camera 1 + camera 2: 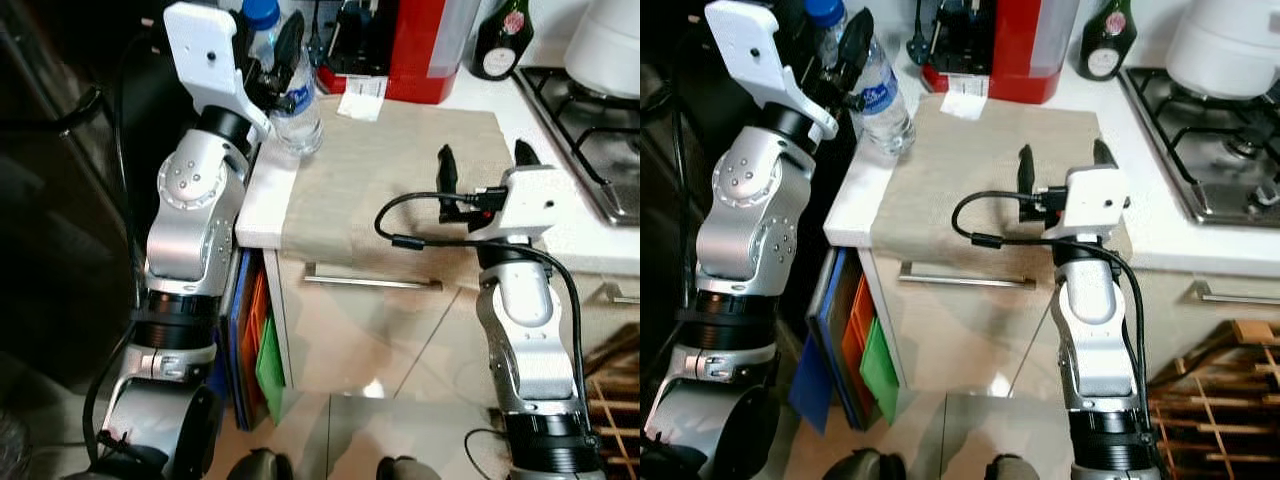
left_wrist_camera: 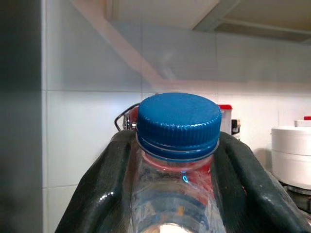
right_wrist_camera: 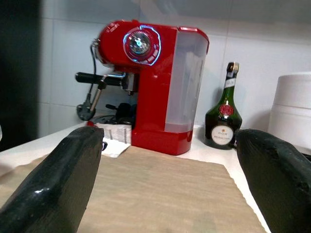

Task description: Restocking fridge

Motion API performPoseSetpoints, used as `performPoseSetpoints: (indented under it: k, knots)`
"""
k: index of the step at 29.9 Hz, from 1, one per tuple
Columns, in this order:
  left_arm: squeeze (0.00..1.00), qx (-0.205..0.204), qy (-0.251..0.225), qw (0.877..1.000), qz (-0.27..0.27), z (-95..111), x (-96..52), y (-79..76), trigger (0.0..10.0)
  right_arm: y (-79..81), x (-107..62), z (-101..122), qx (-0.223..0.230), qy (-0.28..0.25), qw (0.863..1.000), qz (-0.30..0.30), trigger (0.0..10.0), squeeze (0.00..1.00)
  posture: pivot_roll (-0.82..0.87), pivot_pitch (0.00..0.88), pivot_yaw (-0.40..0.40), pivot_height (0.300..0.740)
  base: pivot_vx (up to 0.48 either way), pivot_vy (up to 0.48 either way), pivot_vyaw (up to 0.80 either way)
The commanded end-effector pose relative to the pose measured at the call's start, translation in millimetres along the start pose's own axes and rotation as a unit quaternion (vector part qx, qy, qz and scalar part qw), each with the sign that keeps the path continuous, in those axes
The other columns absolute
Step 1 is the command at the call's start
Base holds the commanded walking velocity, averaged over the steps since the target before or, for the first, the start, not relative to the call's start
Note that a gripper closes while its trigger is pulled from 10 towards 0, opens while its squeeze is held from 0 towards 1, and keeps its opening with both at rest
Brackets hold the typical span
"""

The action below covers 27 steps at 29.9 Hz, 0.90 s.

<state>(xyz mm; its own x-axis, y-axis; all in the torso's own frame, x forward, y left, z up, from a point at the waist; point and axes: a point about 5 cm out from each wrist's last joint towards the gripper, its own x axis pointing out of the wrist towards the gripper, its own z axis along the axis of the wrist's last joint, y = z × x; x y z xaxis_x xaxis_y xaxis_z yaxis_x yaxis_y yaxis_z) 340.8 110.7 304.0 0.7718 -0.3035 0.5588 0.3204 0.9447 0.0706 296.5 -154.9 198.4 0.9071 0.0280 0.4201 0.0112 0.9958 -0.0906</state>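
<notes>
A clear plastic water bottle (image 1: 296,108) with a blue cap (image 2: 179,121) is held up in the air over the counter's left corner, by the edge of a beige mat (image 1: 400,170). My left gripper (image 1: 272,62) is shut on the bottle just below the cap, one black finger (image 2: 104,189) pressed against each side of its shoulder. My right gripper (image 1: 483,165) hovers open over the mat's right side with nothing between its fingers (image 3: 58,179).
A red coffee machine (image 3: 150,87), a dark green bottle (image 3: 223,121) and a white pot (image 1: 610,45) stand at the back of the counter. A gas hob (image 1: 590,130) lies to the right. Below are a drawer handle (image 1: 370,280) and coloured boards (image 1: 262,350).
</notes>
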Motion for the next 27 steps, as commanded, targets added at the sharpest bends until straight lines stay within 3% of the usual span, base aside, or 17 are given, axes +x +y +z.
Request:
performPoseSetpoints:
  k: [1, 27]
  knots:
    - [0.0, 0.005, -0.023, 1.0, -0.004, 10.8, 3.8, -2.0, 10.0, 1.6, 0.9, 1.7, -0.002, -0.003, 1.0, 0.006, 10.0, 0.0, -0.12, 0.0, 0.039, 0.74, -0.289, 0.0, 0.0]
    - [0.0, -0.002, -0.019, 1.0, -0.011, 10.4, 2.7, -4.8, 10.0, 3.1, -1.8, -2.4, 0.0, 0.004, 1.0, 0.01, 10.0, 0.0, -0.12, 0.0, 0.041, 0.74, -0.286, 0.0, 0.0]
